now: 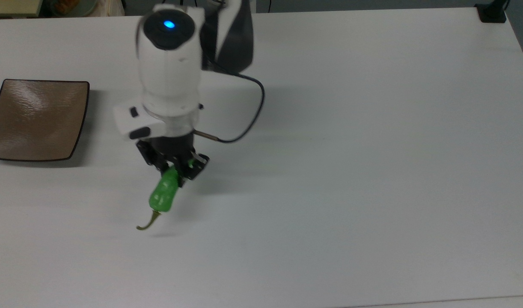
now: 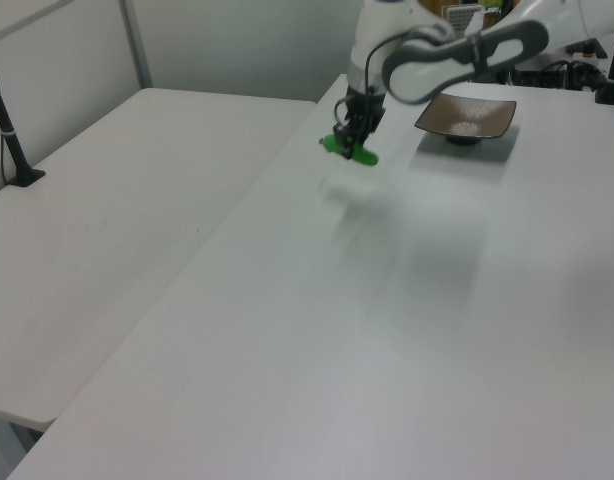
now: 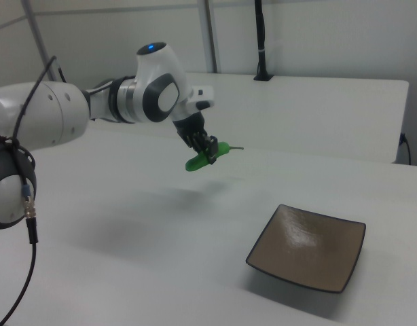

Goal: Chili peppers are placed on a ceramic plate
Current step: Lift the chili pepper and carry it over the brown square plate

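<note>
Jaws: your gripper (image 1: 174, 172) is clamping the chili pepper (image 1: 163, 195) around the middle of its body, so the jaws are pinching it, not hanging open.

Where the pepper is: you're carrying it in the air, clear of the white worktop (image 1: 372, 171). In the right view the chili pepper (image 3: 204, 157) is sitting well above the surface with its shadow underneath.

Long axis: in the top view the pepper is sticking out from the jaws toward the bottom edge and a bit to the top view's left, with the curly stem (image 1: 148, 222) trailing at the far tip. It's sticking out on both sides of the grip, roughly centred.

Which way to the plate: the ceramic plate (image 1: 13, 145) is lying toward the top view's left, well apart from the jaws, with bare worktop in between. It's looking empty.

What you're probably doing next: I'd say you're mid-carry, so you're needing more travel toward the top view's left before lowering. Since the pepper is overhanging, you'd want the body over the plate, not only the jaws.

What each view is giving you: the top view is showing the sideways gap. The right view is showing height, with the ceramic plate (image 3: 344, 265) lower and nearer that camera. In the left view the gripper (image 2: 349, 141) is looking near the ceramic plate (image 2: 497, 118), which I'd guess is just foreshortening.
</note>
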`<state>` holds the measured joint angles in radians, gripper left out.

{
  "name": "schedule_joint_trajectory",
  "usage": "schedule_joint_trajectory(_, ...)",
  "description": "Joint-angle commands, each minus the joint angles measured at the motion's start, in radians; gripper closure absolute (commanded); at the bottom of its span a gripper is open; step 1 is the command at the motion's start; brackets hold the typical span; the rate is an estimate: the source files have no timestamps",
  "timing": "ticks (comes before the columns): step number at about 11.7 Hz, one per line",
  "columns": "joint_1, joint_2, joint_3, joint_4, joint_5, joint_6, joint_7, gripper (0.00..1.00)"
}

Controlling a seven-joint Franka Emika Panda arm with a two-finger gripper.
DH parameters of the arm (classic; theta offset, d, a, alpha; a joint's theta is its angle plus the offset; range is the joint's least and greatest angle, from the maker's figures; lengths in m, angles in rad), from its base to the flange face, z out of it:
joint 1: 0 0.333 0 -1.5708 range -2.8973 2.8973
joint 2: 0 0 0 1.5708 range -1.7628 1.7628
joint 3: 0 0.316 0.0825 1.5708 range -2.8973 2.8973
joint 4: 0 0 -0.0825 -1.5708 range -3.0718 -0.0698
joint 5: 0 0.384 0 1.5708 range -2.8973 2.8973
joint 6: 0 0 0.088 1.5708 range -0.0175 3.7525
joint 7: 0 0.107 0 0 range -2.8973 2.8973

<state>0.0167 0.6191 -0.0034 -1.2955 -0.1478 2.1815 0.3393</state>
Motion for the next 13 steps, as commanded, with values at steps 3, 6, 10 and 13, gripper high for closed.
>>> schedule_joint_trajectory(3,-0.070,-0.101,-0.065,-0.067,0.034,-0.078,-0.288,0.84)
schedule_joint_trajectory(6,-0.122,-0.113,-0.098,-0.079,0.021,-0.081,-0.414,0.84)
schedule_joint_trajectory(10,-0.155,-0.119,-0.158,-0.082,0.011,-0.139,-0.554,0.83)
schedule_joint_trajectory(13,-0.158,-0.127,-0.165,-0.100,-0.033,-0.219,-0.595,0.67)
